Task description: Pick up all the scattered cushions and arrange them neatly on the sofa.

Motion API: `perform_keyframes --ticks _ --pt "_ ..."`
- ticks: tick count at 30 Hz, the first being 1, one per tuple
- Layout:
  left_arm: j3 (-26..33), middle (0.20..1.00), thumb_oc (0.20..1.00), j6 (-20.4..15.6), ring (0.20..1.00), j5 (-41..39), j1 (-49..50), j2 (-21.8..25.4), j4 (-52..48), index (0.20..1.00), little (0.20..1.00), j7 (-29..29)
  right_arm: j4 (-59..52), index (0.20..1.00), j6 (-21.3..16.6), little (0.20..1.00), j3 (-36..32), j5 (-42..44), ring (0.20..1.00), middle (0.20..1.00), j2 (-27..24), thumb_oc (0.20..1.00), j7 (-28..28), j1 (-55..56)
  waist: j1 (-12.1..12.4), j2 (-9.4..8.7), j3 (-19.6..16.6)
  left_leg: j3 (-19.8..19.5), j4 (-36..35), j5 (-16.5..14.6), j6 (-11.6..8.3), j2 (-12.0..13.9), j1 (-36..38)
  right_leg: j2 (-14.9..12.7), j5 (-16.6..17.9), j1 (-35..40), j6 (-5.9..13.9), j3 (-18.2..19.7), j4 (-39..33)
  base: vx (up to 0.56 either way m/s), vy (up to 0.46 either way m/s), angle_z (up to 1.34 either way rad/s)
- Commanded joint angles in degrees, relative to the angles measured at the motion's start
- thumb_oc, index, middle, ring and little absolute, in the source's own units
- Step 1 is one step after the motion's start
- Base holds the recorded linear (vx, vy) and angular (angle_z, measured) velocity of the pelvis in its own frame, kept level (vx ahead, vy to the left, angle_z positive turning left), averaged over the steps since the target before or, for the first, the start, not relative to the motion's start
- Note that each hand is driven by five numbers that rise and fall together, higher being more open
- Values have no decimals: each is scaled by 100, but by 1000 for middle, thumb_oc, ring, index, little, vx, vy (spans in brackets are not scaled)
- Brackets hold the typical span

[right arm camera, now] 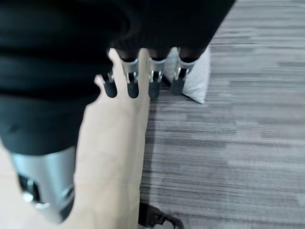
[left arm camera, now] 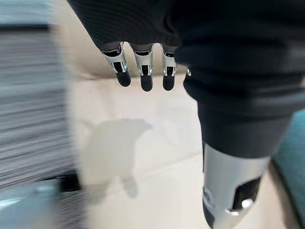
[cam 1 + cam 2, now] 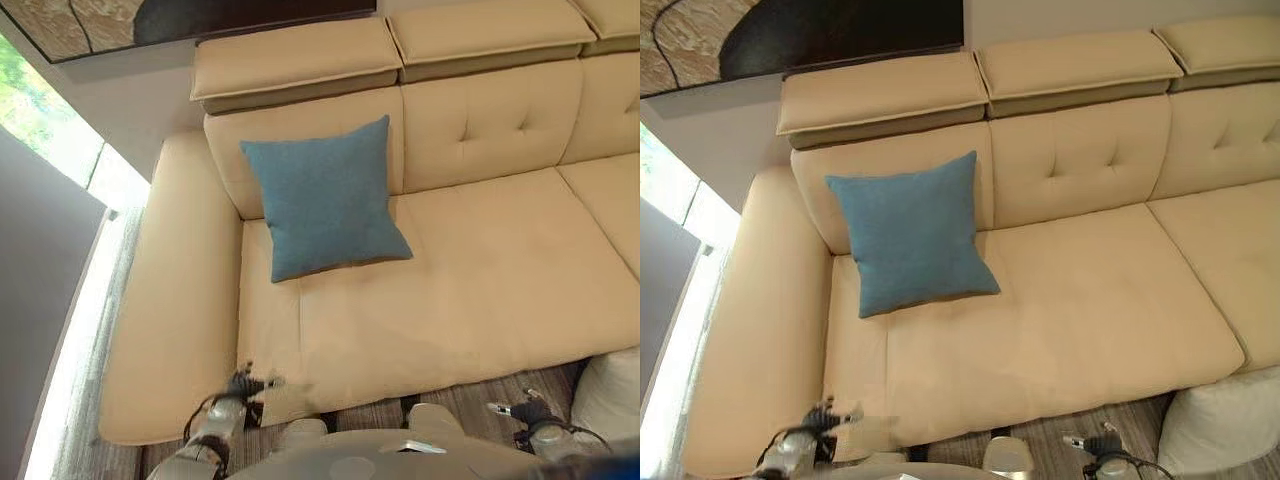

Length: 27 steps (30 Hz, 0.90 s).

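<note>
A blue cushion [image 3: 325, 195] leans upright against the backrest at the left end of the beige sofa [image 3: 480, 270]. A white cushion [image 3: 1222, 422] lies on the floor by the sofa's front right; the right wrist view has it as the pale cushion [image 1: 196, 80] beyond the fingertips. My left hand [image 3: 240, 386] hovers low at the seat's front left corner, fingers [image 2: 143, 71] straight and empty. My right hand [image 3: 526, 411] hangs over the floor just left of the white cushion, open and holding nothing, fingers [image 1: 153, 78] relaxed.
The sofa's wide left armrest [image 3: 165, 300] runs beside my left hand, with a bright window strip [image 3: 70, 330] beyond it. Grey striped flooring [image 1: 224, 152] lies in front of the sofa. The middle and right seat cushions [image 3: 1100, 300] are bare.
</note>
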Motion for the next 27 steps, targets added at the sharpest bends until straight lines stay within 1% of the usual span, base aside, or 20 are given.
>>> perform_keyframes --ticks 1,2,3,5,8,9,11,13,14,16,17,18,19,21,22,23,24,25,26,27 --pt "29 1000 1000 -44 1000 143 169 110 24 1000 1000 34 101 1000 73 1000 102 85 1000 1000 118 1000 -37 -368 225 -300 114 183 309 -830 97 -318 249 -241 503 -396 760 -164 -293 -230 165 -81" --pt "24 1000 1000 -50 1000 196 140 128 28 1000 1000 36 66 1000 91 1000 185 2 1000 1000 180 1000 -17 -405 263 -282 192 313 257 -784 150 -336 255 -357 540 -538 820 -260 -196 -351 195 -103" --pt "26 1000 1000 -43 1000 199 106 175 22 1000 1000 22 55 1000 105 1000 222 -20 1000 1000 198 1000 -10 -437 291 -257 272 371 274 -735 183 -325 204 -389 470 -643 824 -339 0 -385 160 -100" --pt "3 1000 1000 -8 1000 267 109 232 12 1000 1000 5 70 1000 101 1000 301 -56 1000 1000 222 1000 7 -427 345 -222 355 472 299 -622 254 -329 92 -399 196 -571 700 -592 419 -306 99 -77" --pt "-18 1000 1000 39 1000 402 161 288 47 1000 1000 -20 105 1000 59 1000 404 -116 1000 1000 244 1000 30 -332 453 -154 316 616 236 -446 365 -272 -7 -246 -312 -319 480 -796 1207 -207 64 -37" --pt "-113 1000 1000 66 1000 456 119 262 96 1000 1000 -7 293 1000 200 1000 523 -136 1000 1000 376 1000 -79 -650 542 -121 268 638 205 -424 381 -246 -12 -178 -515 -198 432 -865 1368 -113 15 -55" --pt "-108 1000 1000 102 1000 432 37 251 216 1000 1000 -10 313 1000 217 1000 593 -135 1000 1000 466 1000 1 -788 683 -115 96 783 143 -341 373 -205 -79 -93 -803 127 401 -985 1491 -80 -28 -54" --pt "-108 1000 1000 86 1000 402 14 282 258 1000 1000 -21 279 1000 226 1000 624 -138 1000 1000 454 1000 -22 -871 835 -244 -23 1021 156 -253 320 -243 -212 -65 -788 621 431 -1117 950 -106 -136 -58" --pt "-94 1000 1000 84 1000 406 27 230 285 1000 1000 12 254 1000 270 1000 722 -155 1000 1000 526 1000 -95 -989 916 -319 -136 1124 141 -194 251 -207 -289 16 -747 689 453 -1014 421 -76 -208 -82" --pt "-127 1000 1000 82 1000 399 -30 178 340 1000 1000 37 268 1000 264 1000 771 -150 1000 1000 548 1000 -113 -1049 889 -342 -110 1105 313 -182 207 -158 -375 147 -715 796 433 -838 81 -84 -220 -69" --pt "-163 1000 1000 104 1000 376 -76 140 342 1000 1000 68 285 1000 281 1000 784 -98 1000 1000 558 1000 -185 -1084 824 -350 -81 1021 422 -127 115 -69 -442 230 -681 847 354 -747 -65 -131 -200 -17" --pt "-222 1000 1000 102 1000 381 -126 101 328 1000 1000 75 274 1000 293 1000 790 -67 1000 1000 568 1000 -203 -1110 806 -350 -54 946 481 -117 96 -54 -466 245 -668 849 330 -710 -67 -243 -198 -4" --pt "-448 1000 1000 98 1000 320 -295 -70 288 1000 1000 111 283 1000 303 1000 851 -53 1000 1000 623 1000 -303 -1167 806 -355 47 357 811 -234 34 -187 -574 276 -603 771 243 -559 -22 -288 -87 -15" --pt "-533 1000 1000 100 1000 75 -413 -276 256 1000 1000 132 242 1000 361 1000 919 -145 1000 1000 671 1000 -458 -1300 813 -321 41 -535 1270 -667 31 -510 -373 264 -456 517 194 -179 82 -350 121 -116" --pt "-633 1000 1000 74 1000 -27 -414 -439 248 1000 1000 198 197 1000 416 1000 998 -227 1000 1000 750 1000 -501 -1332 715 -141 -24 -881 1191 -796 62 -552 -58 287 -299 236 284 181 201 -301 304 -191" --pt "-660 1000 1000 94 1000 -16 -433 -476 263 1000 1000 216 185 1000 450 1000 1032 -261 1000 1000 795 1000 -521 -1360 664 -83 -33 -810 1066 -844 83 -533 1 258 -236 95 311 250 261 -325 394 -190" --pt "-778 1000 1000 106 1000 28 -511 -558 300 1000 1000 236 175 1000 502 1000 1051 -320 1000 1000 910 1000 -545 -1403 534 1 -29 -706 859 -859 172 -550 67 165 -66 -171 403 360 321 -347 370 -156" --pt "-869 1000 1000 95 1000 56 -564 -651 300 1000 1000 314 154 1000 510 1000 1071 -313 1000 1000 1076 1000 -629 -1437 472 40 18 -605 711 -823 243 -627 78 74 139 -358 523 449 290 -351 357 -109" --pt "-909 1000 1000 76 1000 55 -579 -681 301 1000 1000 340 143 1000 510 1000 1112 -333 1000 1000 1167 1000 -662 -1453 477 60 49 -497 614 -786 280 -648 79 28 213 -429 585 473 252 -560 324 -133" --pt "-996 1000 1000 52 1000 -33 -655 -713 276 1000 1000 461 58 1000 538 1000 1319 -348 1000 1000 1462 1000 -756 -1500 565 179 258 -118 553 -625 367 -612 -89 -148 236 -709 636 -51 365 -494 221 -156"
